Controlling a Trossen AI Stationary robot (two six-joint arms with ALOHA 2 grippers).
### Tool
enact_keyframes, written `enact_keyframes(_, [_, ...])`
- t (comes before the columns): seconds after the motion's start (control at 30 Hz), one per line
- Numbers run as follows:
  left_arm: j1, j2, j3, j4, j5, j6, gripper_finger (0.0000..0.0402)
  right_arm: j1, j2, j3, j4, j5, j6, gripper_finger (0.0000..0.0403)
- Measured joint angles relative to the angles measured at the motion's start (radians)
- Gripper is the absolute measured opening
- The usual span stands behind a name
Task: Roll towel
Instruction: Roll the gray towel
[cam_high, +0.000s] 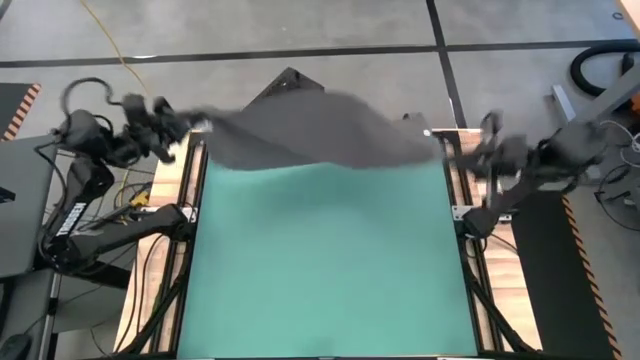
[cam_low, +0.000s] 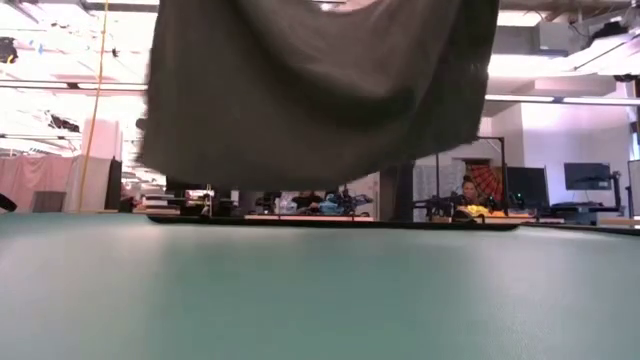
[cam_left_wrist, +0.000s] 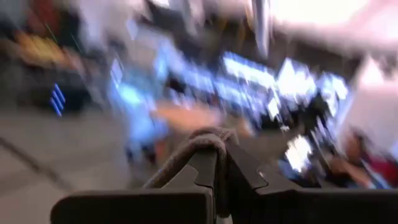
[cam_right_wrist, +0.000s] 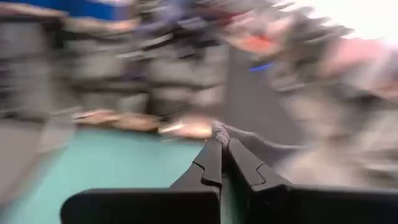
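Observation:
The dark grey towel (cam_high: 310, 130) hangs in the air over the far part of the green table (cam_high: 330, 260), stretched between my two grippers. My left gripper (cam_high: 195, 125) is shut on its left end, and my right gripper (cam_high: 440, 145) is shut on its right end. In the low view the towel (cam_low: 320, 90) fills the upper picture like a curtain. Its lower edge hangs clear of the table (cam_low: 320, 290). The grippers themselves are above that picture. My left gripper (cam_left_wrist: 221, 149) pinches a bunched edge of the towel (cam_left_wrist: 208, 138) between its two fingers, roughly level, from the table's left side. The cloth is lifted clear and hangs away toward the other arm. My right gripper (cam_right_wrist: 222, 146) pinches a corner or edge of the towel (cam_right_wrist: 219, 130) between its two fingers, near level, from the table's right side. The rest of the cloth (cam_right_wrist: 267, 150) trails off beside the fingers, lifted off the table.
Wooden rails (cam_high: 180, 250) run along both sides of the green surface. Cables lie by the left arm's base (cam_high: 80, 215). Beyond the table's far edge the low view shows benches and a seated person (cam_low: 468, 190).

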Motion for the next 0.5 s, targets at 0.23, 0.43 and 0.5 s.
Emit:
enact_keyframes(0.23, [-0.058, -0.066, -0.094, -0.582, 0.122, 0.034, 0.0002, 0.102, 0.089, -0.275, -0.115, -0.346, 0.534, 0.0021])
enact_keyframes(0.43, [-0.127, -0.203, -0.292, -0.736, 0.127, -0.065, 0.0002, 0.301, 0.212, -0.487, 0.071, -0.45, 0.912, 0.0021])
enact_keyframes(0.5, [-0.147, -0.248, -0.357, -0.716, 0.151, -0.117, 0.0002, 0.371, 0.254, -0.512, 0.09, -0.45, 1.045, 0.0021])
